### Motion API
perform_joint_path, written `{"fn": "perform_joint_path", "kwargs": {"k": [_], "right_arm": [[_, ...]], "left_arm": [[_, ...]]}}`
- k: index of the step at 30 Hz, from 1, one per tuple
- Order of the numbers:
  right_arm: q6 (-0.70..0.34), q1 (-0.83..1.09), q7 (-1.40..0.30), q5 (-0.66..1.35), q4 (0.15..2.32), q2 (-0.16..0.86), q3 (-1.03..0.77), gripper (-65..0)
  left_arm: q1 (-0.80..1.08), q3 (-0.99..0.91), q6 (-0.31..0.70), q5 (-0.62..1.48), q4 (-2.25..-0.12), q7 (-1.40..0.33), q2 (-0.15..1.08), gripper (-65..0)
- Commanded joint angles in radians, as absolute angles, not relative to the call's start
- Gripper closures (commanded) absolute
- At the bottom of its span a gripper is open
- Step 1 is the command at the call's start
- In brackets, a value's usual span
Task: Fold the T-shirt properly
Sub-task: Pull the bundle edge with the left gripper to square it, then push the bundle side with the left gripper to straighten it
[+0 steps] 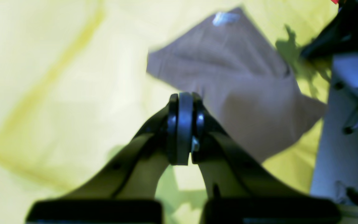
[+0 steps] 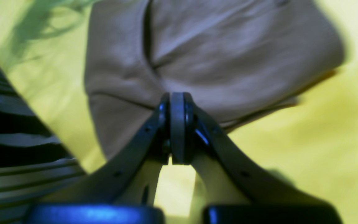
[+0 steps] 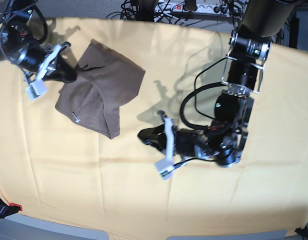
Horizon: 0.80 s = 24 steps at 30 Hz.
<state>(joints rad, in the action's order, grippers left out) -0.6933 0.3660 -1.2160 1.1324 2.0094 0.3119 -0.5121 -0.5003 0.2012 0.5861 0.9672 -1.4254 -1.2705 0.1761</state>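
Right gripper (image 3: 71, 75) closed above T-shirt (image 3: 101, 95); left gripper (image 3: 144, 135) closed.

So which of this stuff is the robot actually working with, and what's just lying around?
Part of the job:
T-shirt
right gripper, closed above the shirt
left gripper, closed, empty

Just there:
yellow cloth underneath
cables and power strip at the back

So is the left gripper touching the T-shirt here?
Apart. In the base view the left gripper, shut, hovers over bare yellow cloth right of the T-shirt, a clear gap between.
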Motion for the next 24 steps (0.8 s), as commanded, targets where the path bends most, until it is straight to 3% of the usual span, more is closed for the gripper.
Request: {"fn": "perform_joint_path", "kwargs": {"k": [1,8,15,24], "right_arm": [[-0.698,0.353,-1.186,1.146,2.025,0.333,-0.539,0.0],[-0.694,0.316,-1.156,1.067,2.025,0.336,-0.646,0.0],[-0.692,0.316,-1.156,1.076,2.025,0.336,-0.646,0.0],[-0.692,0.316,-1.179,1.126,2.025,0.336,-0.646,0.0]], "left_arm": [[-0.511,0.181,0.591,1.013,-1.442,-1.262,0.188,0.0],[-0.371,0.158,0.598,1.093,-1.468,-1.381,0.252,0.0],[-0.254,0.218,0.689,1.055,-1.474,-1.392,0.247,0.0],[-0.192,0.319,0.698,0.902,-1.473,-1.157,0.246,0.0]]}}
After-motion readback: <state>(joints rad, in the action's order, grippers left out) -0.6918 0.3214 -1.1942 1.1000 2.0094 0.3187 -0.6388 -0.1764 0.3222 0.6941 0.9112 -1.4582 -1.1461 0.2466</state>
